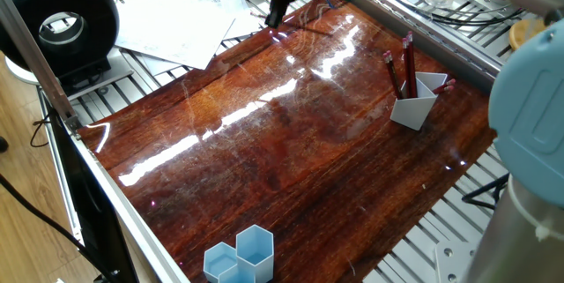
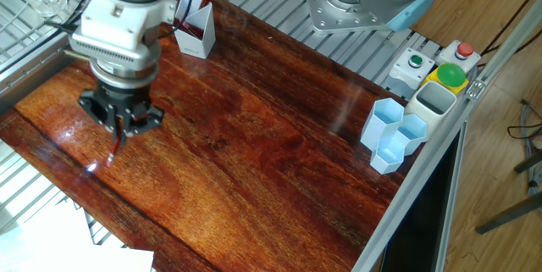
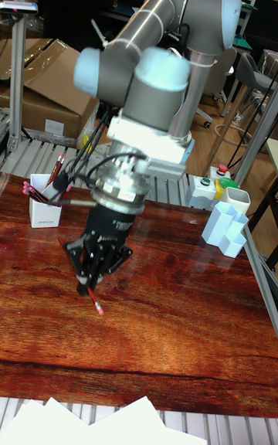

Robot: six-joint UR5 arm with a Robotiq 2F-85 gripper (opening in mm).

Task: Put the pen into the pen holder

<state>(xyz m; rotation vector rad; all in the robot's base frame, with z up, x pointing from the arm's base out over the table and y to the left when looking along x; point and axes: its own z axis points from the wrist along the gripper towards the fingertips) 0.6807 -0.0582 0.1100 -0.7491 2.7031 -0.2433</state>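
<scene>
One gripper point(image 3: 93, 279) is hovering over the table point(image 2: 254, 136), fingers closed on one red pen point(image 3: 93, 302) that is held nearly level, clear of the wood. One white pen holder point(image 1: 418, 100) is standing near the far edge, well apart from the gripper, with several red pens point(image 1: 408, 63) sticking out of it. One cluster of light blue hexagonal cups point(image 2: 391, 132) is sitting at the opposite edge; exact cup count unclear. Three button boxes are sitting beside the cups. Loose papers point(image 1: 181, 18) are lying off the wood.
</scene>
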